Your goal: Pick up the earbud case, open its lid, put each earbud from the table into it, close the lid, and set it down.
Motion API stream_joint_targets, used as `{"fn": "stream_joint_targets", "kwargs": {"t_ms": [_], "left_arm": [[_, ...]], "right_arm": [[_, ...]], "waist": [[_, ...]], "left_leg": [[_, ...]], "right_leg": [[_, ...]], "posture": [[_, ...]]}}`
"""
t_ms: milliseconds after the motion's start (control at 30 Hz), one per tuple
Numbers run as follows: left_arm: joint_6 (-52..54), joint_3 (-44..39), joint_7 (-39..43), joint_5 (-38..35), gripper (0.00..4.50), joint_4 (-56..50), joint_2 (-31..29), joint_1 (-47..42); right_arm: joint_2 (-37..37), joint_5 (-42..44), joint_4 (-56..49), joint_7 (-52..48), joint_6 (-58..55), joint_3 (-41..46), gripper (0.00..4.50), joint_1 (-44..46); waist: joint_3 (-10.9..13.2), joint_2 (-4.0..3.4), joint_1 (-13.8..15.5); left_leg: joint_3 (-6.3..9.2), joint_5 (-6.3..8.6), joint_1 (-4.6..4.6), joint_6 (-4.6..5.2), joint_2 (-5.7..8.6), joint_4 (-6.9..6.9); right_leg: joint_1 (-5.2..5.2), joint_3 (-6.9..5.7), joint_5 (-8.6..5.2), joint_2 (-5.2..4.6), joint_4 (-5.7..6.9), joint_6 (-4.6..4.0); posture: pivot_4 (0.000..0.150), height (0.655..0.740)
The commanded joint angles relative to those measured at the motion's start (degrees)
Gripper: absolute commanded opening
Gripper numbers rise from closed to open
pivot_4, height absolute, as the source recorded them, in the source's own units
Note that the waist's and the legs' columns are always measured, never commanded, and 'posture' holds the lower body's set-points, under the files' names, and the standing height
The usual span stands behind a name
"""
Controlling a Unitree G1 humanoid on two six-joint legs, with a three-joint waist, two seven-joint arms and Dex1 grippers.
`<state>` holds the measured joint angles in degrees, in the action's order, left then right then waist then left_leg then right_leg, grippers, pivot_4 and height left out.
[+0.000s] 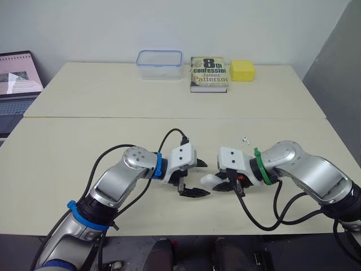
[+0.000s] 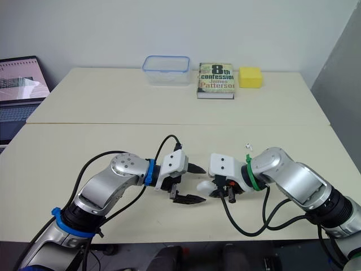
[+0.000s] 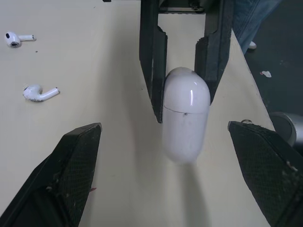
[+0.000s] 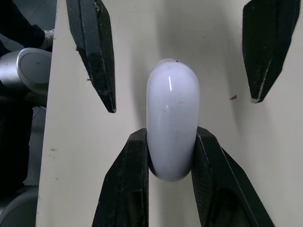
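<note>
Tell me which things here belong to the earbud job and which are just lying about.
For the job: earbud case, clamped in the right gripper; one earbud and a second earbud on the table; left gripper, open, facing the case.
Lying about: clear plastic container, book, yellow block, laptop.

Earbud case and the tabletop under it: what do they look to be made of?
Earbud case: likely hard glossy white plastic, judging by the sharp light streak on its rounded shell and the thin lid seam. Table: matte cream surface, probably laminate; no glare or grain shows, so its core cannot be told.
</note>
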<state>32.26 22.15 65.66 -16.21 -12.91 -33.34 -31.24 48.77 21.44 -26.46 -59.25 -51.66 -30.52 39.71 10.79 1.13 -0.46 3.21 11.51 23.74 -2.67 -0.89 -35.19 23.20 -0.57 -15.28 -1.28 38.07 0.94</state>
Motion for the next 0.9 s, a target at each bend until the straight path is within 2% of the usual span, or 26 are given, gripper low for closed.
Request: {"fn": "stream_joint_targets", "kwargs": {"t_ms": [33, 300, 333, 533, 800, 900], "left_arm": [[-0.4, 0.2, 1.2, -0.7, 3.63, -0.9, 0.2, -0.6], [0.5, 0.6, 1.5, -0.8, 0.94, -1.5, 0.6, 0.1], [0.6, 0.7, 1.5, -0.8, 0.75, -1.6, 0.7, 0.1], [2.2, 0.9, 0.9, -0.9, 0.75, -2.2, 0.5, 0.4], [9.6, -1.8, -0.6, -5.3, 0.75, -5.3, 0.0, 3.1], [10.8, -5.3, -2.1, -8.0, 0.75, -5.9, 0.1, 6.3]], "right_arm": [[-0.4, -0.3, -1.3, -0.9, 0.2, 1.9, 0.79, 1.2], [-1.2, -0.6, -2.4, -1.1, -0.4, 1.8, 0.79, 1.6], [-1.3, -0.6, -2.5, -1.3, -0.4, 1.8, 0.79, 1.8], [-1.0, -1.2, -3.5, -3.0, 0.1, 1.4, 0.79, 2.4], [2.0, -5.6, -4.1, -4.3, 3.2, 1.2, 3.55, 2.4], [5.9, -6.6, -4.3, -5.9, 6.1, 3.8, 3.59, 1.5]], "waist": [[0.0, 0.0, 0.0], [0.0, 0.0, 0.0], [0.0, 0.0, 0.0], [0.0, 0.0, 0.0], [0.0, 0.0, 0.0], [0.0, 0.0, 0.0]], "left_leg": [[0.0, 0.0, 0.0, 0.0, 0.0, 0.0], [0.0, 0.0, 0.0, 0.0, 0.0, -0.04], [0.01, 0.0, 0.01, 0.0, 0.0, -0.05], [0.01, 0.0, 0.01, 0.0, 0.0, -0.1], [0.04, 0.0, 0.06, 0.01, -0.01, -0.3], [0.03, 0.01, 0.11, 0.01, -0.01, -0.47]], "right_leg": [[0.0, 0.0, 0.0, 0.0, 0.01, 0.0], [0.0, 0.01, 0.0, 0.0, 0.04, -0.01], [0.0, 0.0, 0.0, 0.0, 0.04, -0.01], [0.0, 0.01, 0.01, 0.0, 0.07, -0.01], [-0.01, 0.0, 0.0, 0.01, 0.15, 0.0], [-0.01, 0.01, 0.0, 0.0, 0.18, 0.0]], "posture": [[0.15, 0.74], [0.15, 0.74], [0.15, 0.74], [0.15, 0.74], [0.15, 0.74], [0.15, 0.74]]}}
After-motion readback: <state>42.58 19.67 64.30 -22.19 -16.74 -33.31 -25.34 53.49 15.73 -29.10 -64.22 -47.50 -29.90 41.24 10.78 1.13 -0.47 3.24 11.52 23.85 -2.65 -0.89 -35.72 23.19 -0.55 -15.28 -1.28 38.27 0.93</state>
